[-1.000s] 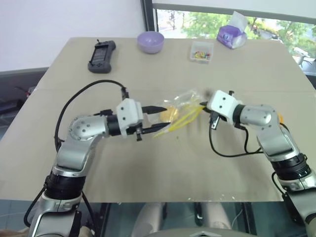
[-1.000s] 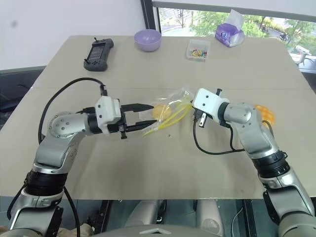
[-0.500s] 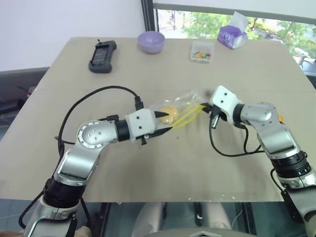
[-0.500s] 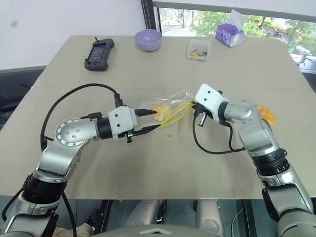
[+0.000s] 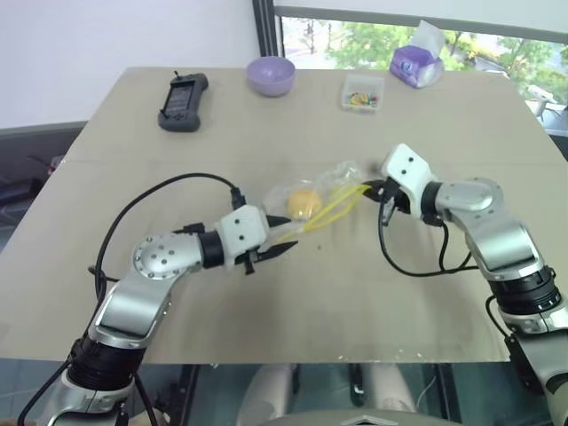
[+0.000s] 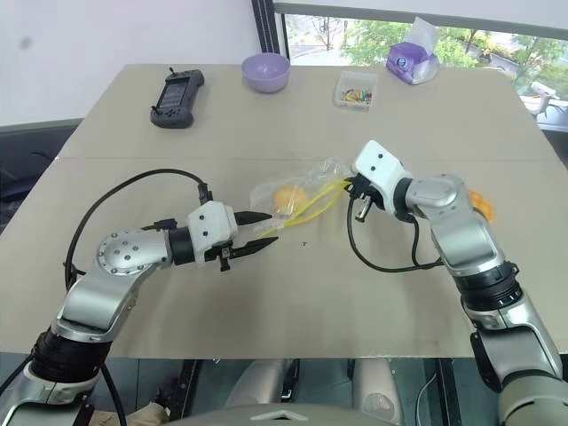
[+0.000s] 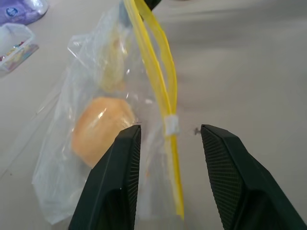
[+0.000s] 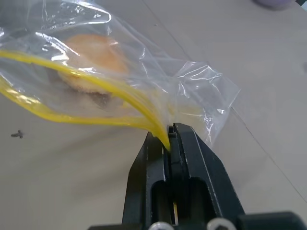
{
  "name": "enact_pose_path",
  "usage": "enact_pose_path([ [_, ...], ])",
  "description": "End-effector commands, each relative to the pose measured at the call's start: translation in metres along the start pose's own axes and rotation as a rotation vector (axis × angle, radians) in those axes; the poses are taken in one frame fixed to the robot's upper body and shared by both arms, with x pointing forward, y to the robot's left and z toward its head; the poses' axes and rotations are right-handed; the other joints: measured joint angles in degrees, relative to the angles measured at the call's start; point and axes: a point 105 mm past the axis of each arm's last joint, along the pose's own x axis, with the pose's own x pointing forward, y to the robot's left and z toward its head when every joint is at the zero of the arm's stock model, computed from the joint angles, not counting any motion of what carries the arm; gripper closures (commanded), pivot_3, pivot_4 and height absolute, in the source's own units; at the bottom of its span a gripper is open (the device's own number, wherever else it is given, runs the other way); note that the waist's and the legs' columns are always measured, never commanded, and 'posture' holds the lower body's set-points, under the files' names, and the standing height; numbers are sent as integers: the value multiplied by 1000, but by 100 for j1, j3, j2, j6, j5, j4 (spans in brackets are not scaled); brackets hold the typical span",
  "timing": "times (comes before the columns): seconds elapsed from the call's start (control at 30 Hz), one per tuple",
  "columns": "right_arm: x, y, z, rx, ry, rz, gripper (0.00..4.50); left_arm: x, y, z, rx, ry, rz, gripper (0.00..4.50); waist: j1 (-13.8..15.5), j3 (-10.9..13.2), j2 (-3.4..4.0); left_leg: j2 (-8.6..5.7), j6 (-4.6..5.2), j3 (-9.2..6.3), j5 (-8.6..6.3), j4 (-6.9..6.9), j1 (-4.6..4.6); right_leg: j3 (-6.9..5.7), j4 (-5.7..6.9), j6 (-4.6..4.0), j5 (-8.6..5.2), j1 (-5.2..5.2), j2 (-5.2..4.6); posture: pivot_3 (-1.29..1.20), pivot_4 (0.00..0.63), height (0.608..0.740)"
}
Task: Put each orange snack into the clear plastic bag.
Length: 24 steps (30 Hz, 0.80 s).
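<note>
Right gripper clamped shut on yellow seal strip of clear plastic bag, above table centre. Smooth orange snack inside bag. Left gripper parted, empty, at bag's mouth. Second orange snack beside right arm.

Office-like room: plain table, window (trees outside).

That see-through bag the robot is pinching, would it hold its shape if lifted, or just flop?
Probably flops: the clear plastic bag is crinkled film, sagging from where the right gripper pinches its yellow seal strip. The orange snack inside would likely slide to the lowest corner.
</note>
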Motion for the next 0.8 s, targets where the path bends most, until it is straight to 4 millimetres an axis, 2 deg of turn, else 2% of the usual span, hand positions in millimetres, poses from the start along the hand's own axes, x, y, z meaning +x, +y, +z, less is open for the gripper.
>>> enact_pose_path([
  [0.03,-4,-10,14,-16,-42,-34,4500,-8,9,-2,48,-7,54,2393,3,0,0,0,0,0,0,0,0,0,0,0,0,0,0,0,150,740],
  [0.33,0,-12,20,20,-57,-33,4500,-1,0,-4,85,-20,24,2393,2,0,0,0,0,0,0,3,-1,0,1,-1,1,0,-2,0,150,740],
  [0.67,2,-9,23,45,-64,-27,4500,18,3,-13,180,-4,58,2393,1,0,1,-3,0,0,0,5,0,0,5,-1,1,0,-2,0,150,740],
  [0.77,1,-9,23,48,-64,-31,4500,21,4,-14,173,-15,65,3210,0,0,1,-3,0,0,0,5,-1,-1,6,-1,1,-1,-2,0,150,740],
  [0.8,0,-9,23,49,-64,-33,4500,22,5,-15,173,-16,64,3708,0,0,1,-3,0,0,0,5,-1,0,6,-1,1,-1,-2,0,150,740],
])
